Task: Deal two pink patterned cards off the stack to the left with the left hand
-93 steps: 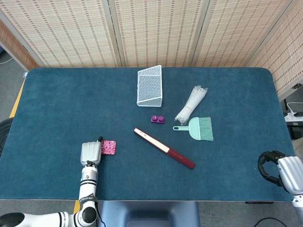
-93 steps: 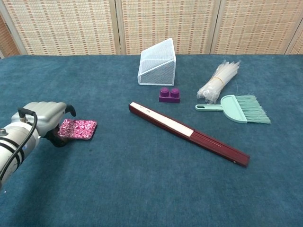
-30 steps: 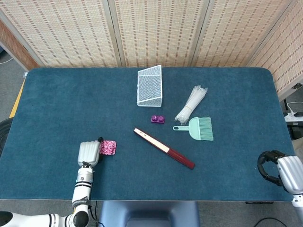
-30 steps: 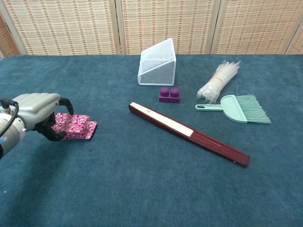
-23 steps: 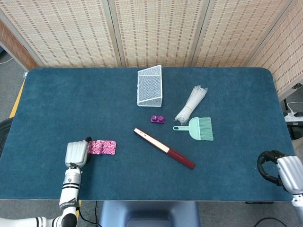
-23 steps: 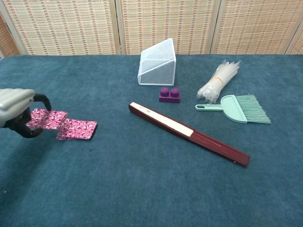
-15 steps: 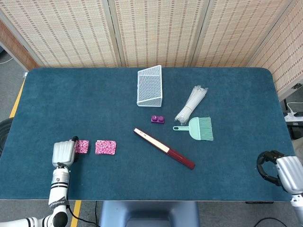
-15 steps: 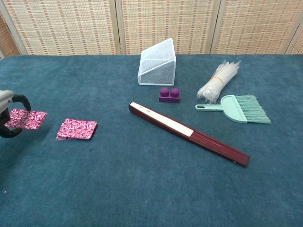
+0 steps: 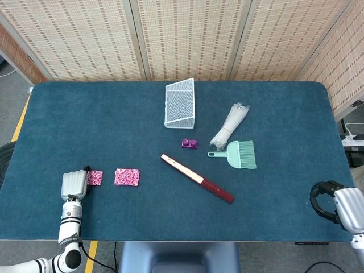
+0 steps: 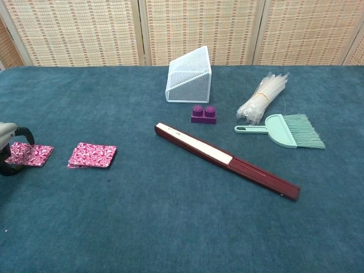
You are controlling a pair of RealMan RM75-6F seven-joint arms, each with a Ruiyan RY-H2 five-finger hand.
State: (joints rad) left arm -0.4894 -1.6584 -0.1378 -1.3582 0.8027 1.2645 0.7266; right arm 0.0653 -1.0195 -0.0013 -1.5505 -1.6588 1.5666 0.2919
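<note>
Pinching pink card (image 9: 95, 177), left hand (image 9: 73, 185) low (fingers curled).

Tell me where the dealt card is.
In the head view the dealt card lies near the table's left front, just left of the stack, at the left hand.

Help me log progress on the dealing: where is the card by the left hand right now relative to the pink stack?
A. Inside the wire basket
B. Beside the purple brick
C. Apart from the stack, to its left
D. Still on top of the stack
C: the dealt card, at the left hand, lies with bare table between it and the stack.
</note>
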